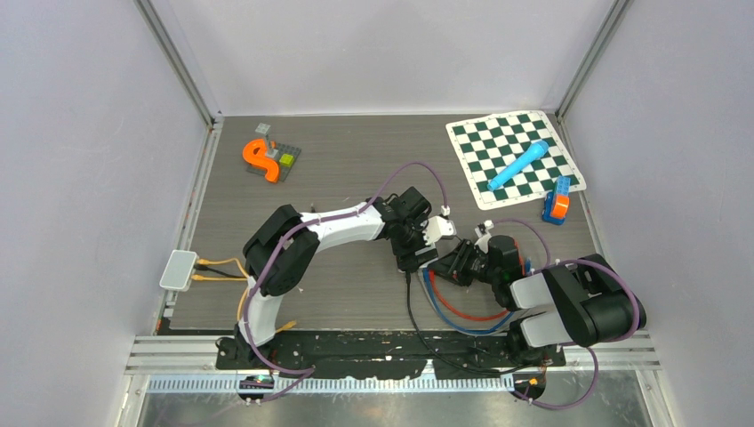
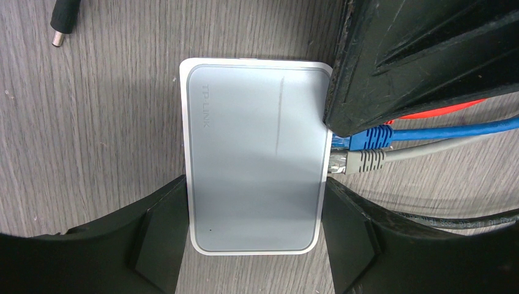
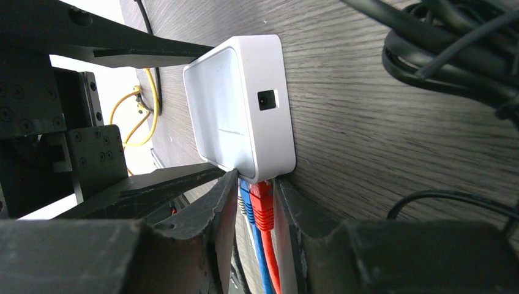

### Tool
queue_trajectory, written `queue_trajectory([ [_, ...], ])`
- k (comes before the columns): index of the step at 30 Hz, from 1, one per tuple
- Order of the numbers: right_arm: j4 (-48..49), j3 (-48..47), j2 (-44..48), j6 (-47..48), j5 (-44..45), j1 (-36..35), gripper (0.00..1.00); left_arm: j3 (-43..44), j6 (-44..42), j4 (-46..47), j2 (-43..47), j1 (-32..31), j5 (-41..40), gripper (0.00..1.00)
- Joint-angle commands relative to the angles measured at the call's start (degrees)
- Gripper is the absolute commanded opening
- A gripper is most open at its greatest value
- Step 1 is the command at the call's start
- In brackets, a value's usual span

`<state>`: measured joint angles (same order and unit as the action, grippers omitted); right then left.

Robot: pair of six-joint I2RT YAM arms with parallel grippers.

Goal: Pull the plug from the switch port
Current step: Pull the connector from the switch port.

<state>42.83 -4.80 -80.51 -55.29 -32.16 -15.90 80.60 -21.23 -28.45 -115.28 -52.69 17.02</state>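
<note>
Top view: we list the left gripper [image 1: 416, 256] and right gripper [image 1: 450, 267] tip to tip at mid-table, with cables [image 1: 462, 314] looping toward the near edge. Left wrist view: we record the white switch [image 2: 254, 159] flat on the table [image 2: 92, 153], the left gripper's fingers [image 2: 156, 239] pressed against its opposite sides, and a blue plug [image 2: 367, 138] and grey plug [image 2: 361, 160] seated in its ports. Right wrist view: we note the right gripper open around the red plug [image 3: 263, 205], which is seated in the switch.
</note>
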Motion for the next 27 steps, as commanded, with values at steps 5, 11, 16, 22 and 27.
queue_trajectory([
  [5, -6.6, -0.3, -1.9, 2.2, 3.9, 0.0, 0.35, 1.3, 1.3, 0.5, 1.2, -0.2, 3.4, 0.61],
  [11, -6.4, 0.0, -1.0, 2.0, 3.9, 0.0, 0.38, 0.7, 1.8, 0.8, 2.0, 0.8, 4.0, 0.60],
  [16, -6.2, 0.4, -0.8, 2.1, 3.8, 0.0, 0.42, 0.6, 1.8, 0.6, 2.0, 0.9, 4.0, 0.60],
  [22, -6.0, 0.6, -0.3, 2.1, 3.5, 0.0, 0.42, 0.1, 2.7, 1.2, 2.1, 0.9, 4.0, 0.60],
  [27, -5.7, 0.6, -0.3, 2.0, 3.4, -0.1, 0.43, -0.2, 3.3, 1.5, 1.9, 0.9, 4.0, 0.60],
])
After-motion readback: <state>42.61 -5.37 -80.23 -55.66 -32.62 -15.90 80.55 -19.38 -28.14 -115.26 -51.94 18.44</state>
